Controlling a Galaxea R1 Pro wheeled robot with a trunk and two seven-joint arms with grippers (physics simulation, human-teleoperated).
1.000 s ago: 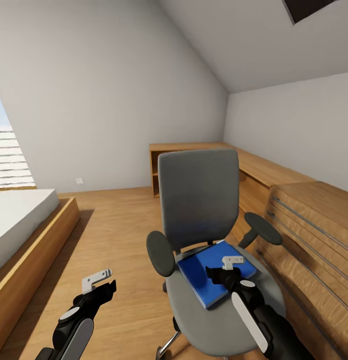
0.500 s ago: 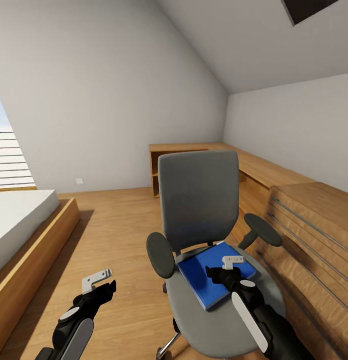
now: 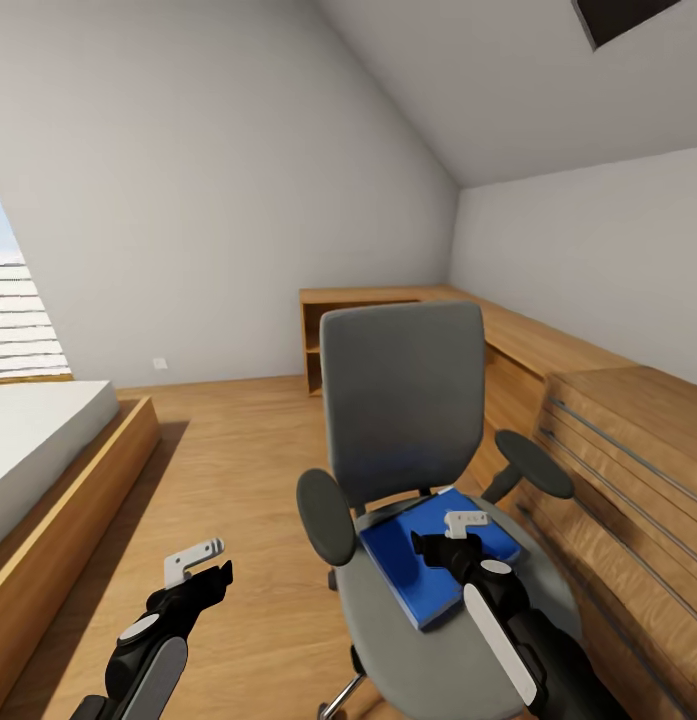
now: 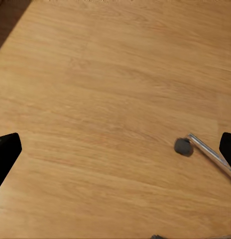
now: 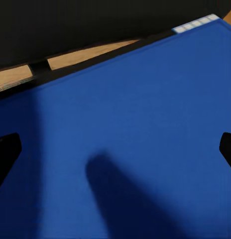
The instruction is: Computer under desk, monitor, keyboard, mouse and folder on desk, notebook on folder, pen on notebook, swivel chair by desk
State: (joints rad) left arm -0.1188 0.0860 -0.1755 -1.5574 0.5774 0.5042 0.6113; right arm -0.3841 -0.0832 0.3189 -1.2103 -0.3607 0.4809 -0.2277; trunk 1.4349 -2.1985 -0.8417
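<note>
The right gripper (image 3: 450,537) hangs just above the folder (image 3: 438,552), fingers (image 5: 6,154) spread wide and grasping nothing. The left gripper (image 3: 200,565) is likewise released over bare floor (image 4: 95,99). Against the moment before, the chair (image 3: 403,400) sits slightly rightward in the head view — probably the camera shifting, not a push. The folder lies flat on the seat, long axis slanting toward the backrest — not yet picked up.

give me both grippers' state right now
Left gripper: open, empty, over the wood floor.
Right gripper: open, empty, above the blue folder.
</note>
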